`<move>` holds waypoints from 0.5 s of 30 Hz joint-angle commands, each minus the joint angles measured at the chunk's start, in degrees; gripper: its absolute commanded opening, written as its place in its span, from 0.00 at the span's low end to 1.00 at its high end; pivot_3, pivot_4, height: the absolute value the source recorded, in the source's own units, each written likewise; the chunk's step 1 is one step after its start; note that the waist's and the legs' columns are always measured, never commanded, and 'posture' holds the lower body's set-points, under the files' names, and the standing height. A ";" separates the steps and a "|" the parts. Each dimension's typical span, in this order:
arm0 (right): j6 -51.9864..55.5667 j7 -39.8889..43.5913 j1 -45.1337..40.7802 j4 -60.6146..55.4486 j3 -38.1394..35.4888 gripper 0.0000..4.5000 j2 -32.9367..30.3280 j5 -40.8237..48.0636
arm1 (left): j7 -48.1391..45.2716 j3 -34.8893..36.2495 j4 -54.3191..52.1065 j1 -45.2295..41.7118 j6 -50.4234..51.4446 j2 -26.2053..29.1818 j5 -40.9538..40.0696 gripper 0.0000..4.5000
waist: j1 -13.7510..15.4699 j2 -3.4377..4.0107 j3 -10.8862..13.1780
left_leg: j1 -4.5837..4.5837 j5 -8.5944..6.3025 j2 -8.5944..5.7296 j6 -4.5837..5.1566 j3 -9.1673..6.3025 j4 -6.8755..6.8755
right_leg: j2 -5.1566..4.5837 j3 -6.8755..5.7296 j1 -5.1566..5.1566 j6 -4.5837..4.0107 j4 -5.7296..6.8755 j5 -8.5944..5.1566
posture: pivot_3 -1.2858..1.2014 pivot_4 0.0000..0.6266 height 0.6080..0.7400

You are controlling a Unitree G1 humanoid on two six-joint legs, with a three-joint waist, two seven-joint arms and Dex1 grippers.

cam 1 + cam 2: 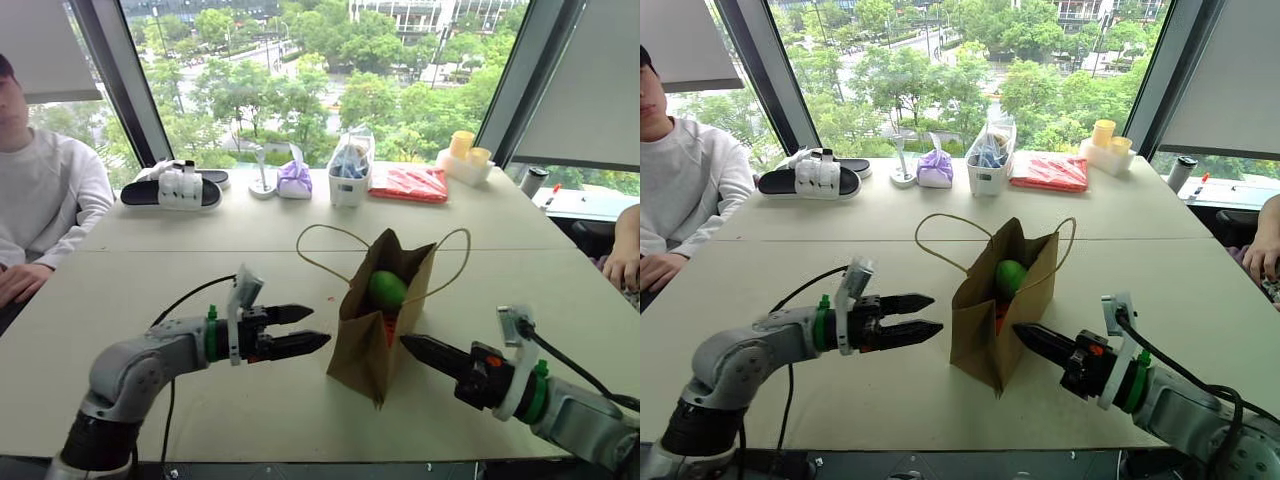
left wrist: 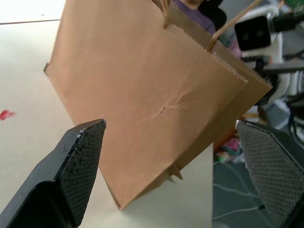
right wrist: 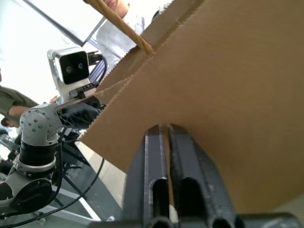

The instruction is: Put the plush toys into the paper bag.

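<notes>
Fingers of left gripper [image 1: 303, 329] spread wide, held level just beside paper bag [image 1: 375, 340], pointed at its side, nothing gripped. Fingers of right gripper [image 1: 412, 347] pressed together, tips at bag's opposite side. Bag stood open at surface's middle, near its front edge. Green plush toy [image 1: 386, 289] seen inside bag; something orange-red glimpsed beneath it.
</notes>
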 commanded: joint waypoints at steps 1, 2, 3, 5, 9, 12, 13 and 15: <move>-0.31 -0.89 -2.25 -0.28 1.71 0.01 1.05 0.50 | -1.80 -4.74 -3.72 -2.05 -4.21 0.46 5.06 1.00 | -0.14 0.00 0.00 | 0.00 0.00 -0.01 0.00 0.00 -0.03 | 0.00 0.00 -0.01 -0.01 0.00 -0.01 | 0.52 0.24 1.00; -0.35 -1.50 -3.06 -0.23 2.61 0.01 1.54 0.41 | -2.23 -6.96 -4.08 -2.47 -5.76 0.75 7.55 1.00 | -0.17 0.01 -0.01 | 0.00 0.00 -0.01 0.00 0.00 -0.05 | 0.00 0.00 -0.03 -0.01 0.00 -0.01 | 0.52 0.24 1.00; -0.43 -2.28 -3.76 -0.15 3.37 0.01 2.12 0.31 | -2.34 -8.86 -4.40 -2.84 -6.97 0.94 9.72 1.00 | -0.26 0.01 -0.01 | 0.00 0.00 -0.01 0.00 -0.01 -0.08 | 0.00 0.00 -0.06 -0.01 0.00 -0.01 | 0.52 0.24 1.00; -0.58 -4.00 -5.01 0.00 4.75 0.01 3.40 0.01 | -2.10 -10.47 -4.84 -3.41 -7.68 -0.14 10.80 1.00 | -0.29 0.02 -0.01 | 0.01 0.00 -0.02 0.01 0.00 -0.13 | 0.01 0.00 -0.09 0.00 0.01 0.00 | 0.52 0.24 1.00; -1.10 -6.37 -6.34 0.43 5.91 0.01 5.34 -1.01 | -1.59 -11.41 -5.41 -3.74 -7.78 -1.85 11.32 1.00 | -0.23 0.02 0.00 | -0.01 -0.01 -0.02 0.01 -0.07 -0.13 | 0.01 -0.01 -0.11 0.00 0.02 0.00 | 0.52 0.24 1.00; -1.06 -7.01 -6.83 0.31 6.22 0.01 5.87 -1.13 | 0.13 -11.69 -5.77 -3.89 -7.33 -3.72 11.80 1.00 | -0.19 0.02 0.00 | -0.01 0.00 -0.03 0.02 -0.07 -0.10 | 0.01 -0.01 -0.08 0.01 0.02 0.00 | 0.52 0.24 1.00; -1.03 -7.11 -6.86 0.21 6.26 0.01 5.92 -1.12 | 1.43 -11.74 -5.59 -4.35 -7.16 -4.88 12.12 1.00 | -0.18 0.02 0.00 | -0.01 0.00 -0.03 0.02 -0.08 -0.10 | 0.01 -0.02 -0.07 0.01 0.02 0.00 | 0.52 0.24 1.00; -0.94 -7.10 -6.80 0.06 6.24 0.01 5.95 -1.16 | 3.20 -11.94 -5.42 -5.17 -6.98 -6.65 12.84 1.00 | -0.18 0.01 0.00 | -0.01 0.00 -0.05 0.02 -0.08 -0.09 | 0.01 -0.02 -0.06 0.02 0.02 0.00 | 0.52 0.24 1.00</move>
